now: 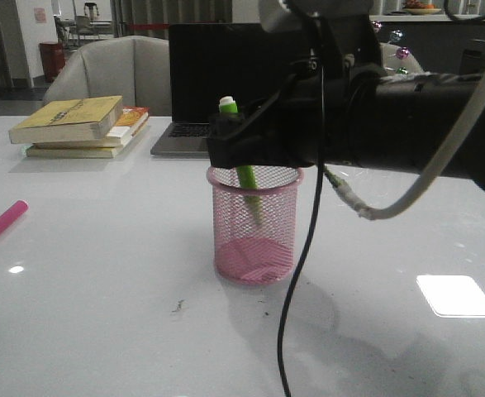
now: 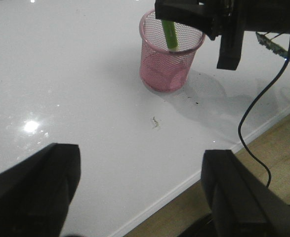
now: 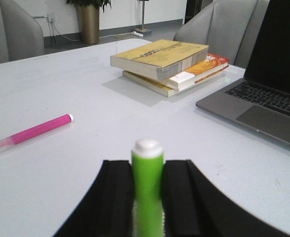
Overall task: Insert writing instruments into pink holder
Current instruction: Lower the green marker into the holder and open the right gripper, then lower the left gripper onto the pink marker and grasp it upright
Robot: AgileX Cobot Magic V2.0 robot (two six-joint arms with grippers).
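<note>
The pink holder (image 1: 254,248) stands upright mid-table, also seen in the left wrist view (image 2: 167,64). My right gripper (image 1: 230,132) hovers just above its rim, shut on the lime green marker (image 1: 229,105). The marker's white end points up and its lower part dips slanted inside the mesh. In the right wrist view the green marker (image 3: 147,192) sits pinched in the right gripper (image 3: 147,165). The magenta marker (image 1: 2,222) lies flat at the table's far left (image 3: 36,130). My left gripper (image 2: 140,192) is open and empty over the table's near edge, well away from the holder.
A stack of books (image 1: 81,124) and an open laptop (image 1: 201,83) sit at the back of the table. A black cable (image 1: 304,265) hangs from the right arm in front of the holder. The table's front edge (image 2: 184,185) runs under the left gripper.
</note>
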